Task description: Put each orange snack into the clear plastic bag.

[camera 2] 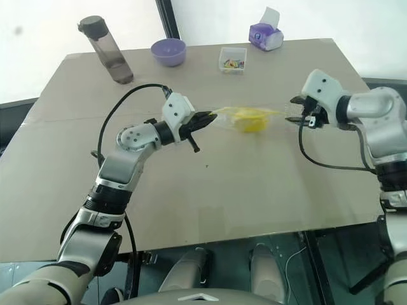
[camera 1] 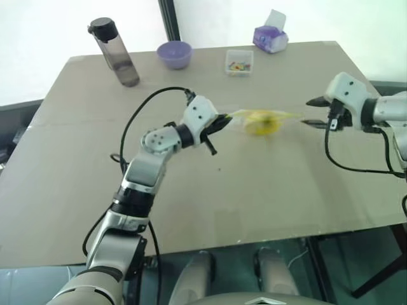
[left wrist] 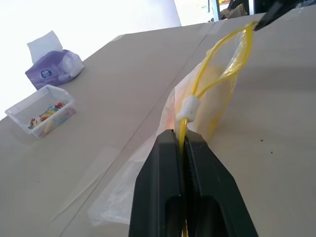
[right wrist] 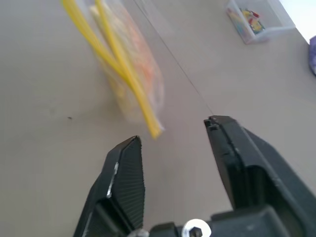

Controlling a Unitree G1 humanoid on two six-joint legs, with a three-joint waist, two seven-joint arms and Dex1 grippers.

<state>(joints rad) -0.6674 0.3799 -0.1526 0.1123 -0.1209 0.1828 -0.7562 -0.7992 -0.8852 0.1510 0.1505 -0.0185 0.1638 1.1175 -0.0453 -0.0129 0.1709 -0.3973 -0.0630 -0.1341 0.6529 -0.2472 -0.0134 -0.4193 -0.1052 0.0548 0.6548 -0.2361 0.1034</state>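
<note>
The clear plastic bag [camera 1: 280, 116] hangs stretched sideways above the table, its yellow seal strip [left wrist: 236, 59] along the top. One orange snack [camera 1: 260, 123] sits inside it, seen through the plastic. My left gripper [camera 1: 224, 121] is shut on the near end of the strip, just behind the white slider [left wrist: 189, 106]. At the bag's other end my right gripper [right wrist: 173, 131] stands open. The tip of the strip [right wrist: 154, 129] lies just in front of its fingers, ungripped.
At the back of the tan table [camera 1: 191, 203] stand a dark water bottle [camera 1: 116, 54], a purple bowl [camera 1: 174, 54], a small clear box of colourful bits [camera 1: 239, 62] and a purple tissue pack [camera 1: 271, 38]. The table's edge runs close by on the right.
</note>
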